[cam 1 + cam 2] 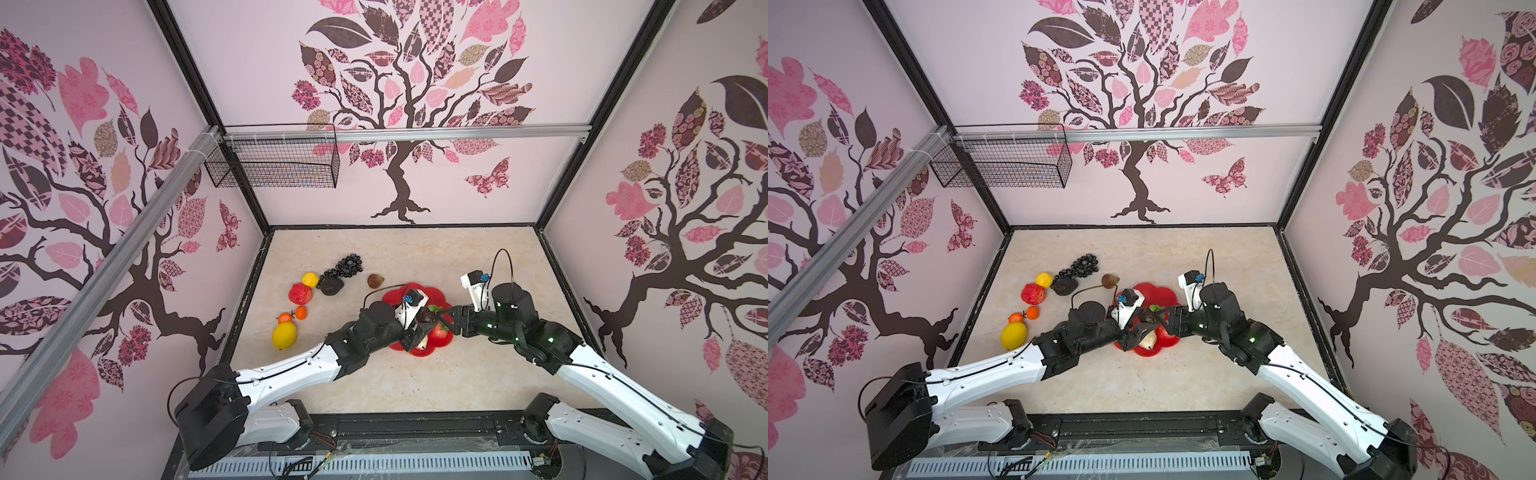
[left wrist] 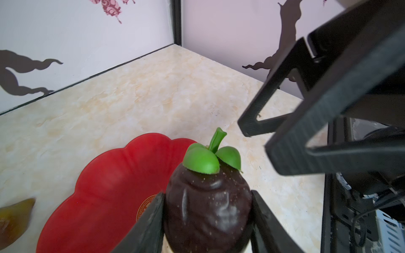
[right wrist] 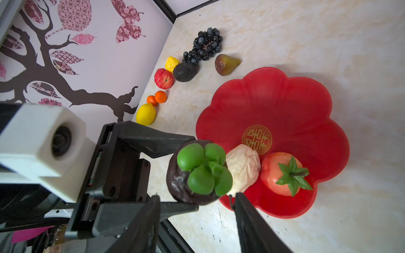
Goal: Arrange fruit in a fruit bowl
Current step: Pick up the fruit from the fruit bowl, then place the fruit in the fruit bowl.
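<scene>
My left gripper (image 2: 207, 192) is shut on a dark purple fruit (image 2: 208, 208) with green leaves, held over the near edge of the red flower-shaped fruit bowl (image 3: 285, 105). My right gripper (image 3: 197, 196) is open and faces that fruit (image 3: 197, 173) from the right, its fingertips just short of it. A cream pear (image 3: 243, 168) and a red fruit with a green calyx (image 3: 282, 175) lie in the bowl. On the table to the left are black grapes (image 3: 206, 46), a fig (image 3: 225, 64), an avocado (image 3: 185, 72), a red apple (image 3: 164, 78), two oranges (image 3: 160, 96) and lemons (image 3: 145, 114).
A black wire basket (image 1: 274, 162) hangs from the rail at the back left, high above the table. Patterned walls close in the table on three sides. Both arms meet over the bowl's (image 1: 432, 295) near half.
</scene>
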`<move>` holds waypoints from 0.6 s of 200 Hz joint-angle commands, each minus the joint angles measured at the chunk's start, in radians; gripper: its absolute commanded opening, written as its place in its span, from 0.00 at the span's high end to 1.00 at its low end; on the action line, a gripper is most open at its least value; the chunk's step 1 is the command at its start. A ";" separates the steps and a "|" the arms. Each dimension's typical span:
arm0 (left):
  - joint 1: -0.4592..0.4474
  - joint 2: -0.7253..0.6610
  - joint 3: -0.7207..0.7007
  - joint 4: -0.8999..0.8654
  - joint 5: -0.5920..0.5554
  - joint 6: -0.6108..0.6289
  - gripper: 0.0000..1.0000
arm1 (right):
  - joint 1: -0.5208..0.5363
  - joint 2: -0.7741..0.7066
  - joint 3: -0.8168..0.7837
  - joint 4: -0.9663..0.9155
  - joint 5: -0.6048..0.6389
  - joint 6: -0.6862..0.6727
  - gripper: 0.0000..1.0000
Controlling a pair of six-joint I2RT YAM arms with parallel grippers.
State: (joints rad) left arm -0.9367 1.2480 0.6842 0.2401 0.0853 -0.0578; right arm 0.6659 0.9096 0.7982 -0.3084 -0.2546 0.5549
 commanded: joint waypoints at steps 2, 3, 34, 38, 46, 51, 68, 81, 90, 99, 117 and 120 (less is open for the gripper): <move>-0.001 -0.018 -0.032 0.069 0.048 0.044 0.58 | -0.002 0.001 0.026 -0.012 0.020 -0.021 0.51; -0.001 -0.018 -0.032 0.069 0.050 0.044 0.58 | -0.002 0.001 0.027 -0.014 0.023 -0.023 0.51; -0.002 -0.025 -0.040 0.064 0.074 0.052 0.58 | -0.002 -0.009 0.030 -0.041 0.109 -0.061 0.60; -0.002 -0.025 -0.041 0.063 0.076 0.052 0.58 | -0.002 -0.008 0.032 -0.041 0.106 -0.063 0.61; -0.002 -0.026 -0.041 0.063 0.081 0.053 0.58 | -0.001 -0.003 0.033 -0.036 0.090 -0.061 0.62; -0.002 -0.025 -0.041 0.062 0.085 0.052 0.58 | -0.001 0.000 0.032 -0.030 0.078 -0.061 0.63; -0.004 -0.021 -0.040 0.061 0.091 0.052 0.58 | 0.000 0.005 0.026 -0.007 0.054 -0.049 0.65; -0.004 -0.024 -0.040 0.059 0.093 0.054 0.58 | 0.000 0.010 0.024 0.001 0.048 -0.046 0.68; -0.004 -0.025 -0.040 0.058 0.091 0.053 0.58 | -0.001 0.015 0.023 0.004 0.044 -0.043 0.71; -0.004 -0.027 -0.040 0.058 0.091 0.052 0.58 | -0.001 0.020 0.022 0.005 0.039 -0.042 0.73; -0.005 -0.028 -0.040 0.057 0.096 0.053 0.58 | -0.001 0.020 0.015 0.011 0.036 -0.042 0.79; -0.005 -0.027 -0.040 0.057 0.096 0.055 0.58 | 0.000 0.020 0.016 0.011 0.036 -0.042 0.80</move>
State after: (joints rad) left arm -0.9367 1.2400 0.6701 0.2684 0.1658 -0.0181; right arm 0.6659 0.9226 0.7982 -0.3088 -0.2054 0.5175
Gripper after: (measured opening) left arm 0.548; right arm 0.233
